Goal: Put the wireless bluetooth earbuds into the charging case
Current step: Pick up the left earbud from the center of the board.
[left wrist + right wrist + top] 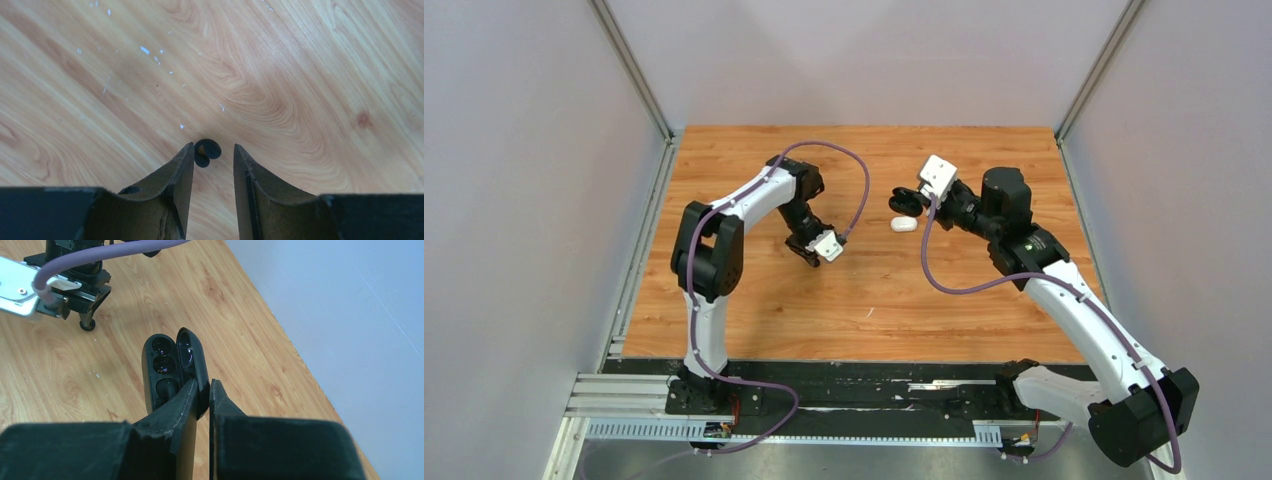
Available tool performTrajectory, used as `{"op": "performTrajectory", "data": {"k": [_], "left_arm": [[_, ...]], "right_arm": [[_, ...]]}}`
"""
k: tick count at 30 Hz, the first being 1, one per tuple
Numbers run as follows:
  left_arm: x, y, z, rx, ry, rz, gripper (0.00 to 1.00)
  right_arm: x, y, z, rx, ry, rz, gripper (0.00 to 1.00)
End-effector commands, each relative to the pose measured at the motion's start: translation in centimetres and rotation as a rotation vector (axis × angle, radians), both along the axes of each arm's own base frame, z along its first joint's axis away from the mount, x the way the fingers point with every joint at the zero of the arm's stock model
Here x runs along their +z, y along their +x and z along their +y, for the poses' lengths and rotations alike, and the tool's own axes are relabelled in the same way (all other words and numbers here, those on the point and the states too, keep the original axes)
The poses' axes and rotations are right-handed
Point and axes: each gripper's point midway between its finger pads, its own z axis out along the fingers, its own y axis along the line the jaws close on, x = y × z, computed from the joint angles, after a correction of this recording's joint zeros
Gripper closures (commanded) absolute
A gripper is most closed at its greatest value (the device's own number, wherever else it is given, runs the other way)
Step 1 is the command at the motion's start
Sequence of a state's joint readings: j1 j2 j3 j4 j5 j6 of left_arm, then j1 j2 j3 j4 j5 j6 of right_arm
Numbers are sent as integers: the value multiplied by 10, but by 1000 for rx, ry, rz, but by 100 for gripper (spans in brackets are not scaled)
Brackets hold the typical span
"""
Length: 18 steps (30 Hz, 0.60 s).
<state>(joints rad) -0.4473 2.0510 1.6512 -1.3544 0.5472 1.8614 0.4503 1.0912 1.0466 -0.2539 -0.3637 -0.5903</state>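
wooden table (864, 300) carries a black earbud (207, 151) and a white case (904, 224).

Cannot see the lower end of the open black charging case (165, 360), tucked behind the fingers (175, 415) of the right tool (204, 382). Cannot tell whether the socket (167, 388) nearest those fingers holds anything: too dark. Loses a sliver of the black earbud (211, 148) behind one finger (175, 180) of the left tool (213, 146); cannot settle whether the two touch. From above, hides that earbud wholly beneath the left tool. Crops both tools' rear at each wrist view's bottom edge.
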Motion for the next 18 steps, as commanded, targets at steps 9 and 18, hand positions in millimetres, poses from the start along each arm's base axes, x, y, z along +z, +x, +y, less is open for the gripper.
{"op": "performTrajectory", "data": {"k": [9, 18], "left_arm": [[-20, 23, -10, -332, -51, -130, 62], [-26, 29, -8, -403, -28, -113, 62]], "right_arm": [[19, -1, -3, -32, 52, -4, 100], [15, 1, -5, -39, 52, 8, 100]]}}
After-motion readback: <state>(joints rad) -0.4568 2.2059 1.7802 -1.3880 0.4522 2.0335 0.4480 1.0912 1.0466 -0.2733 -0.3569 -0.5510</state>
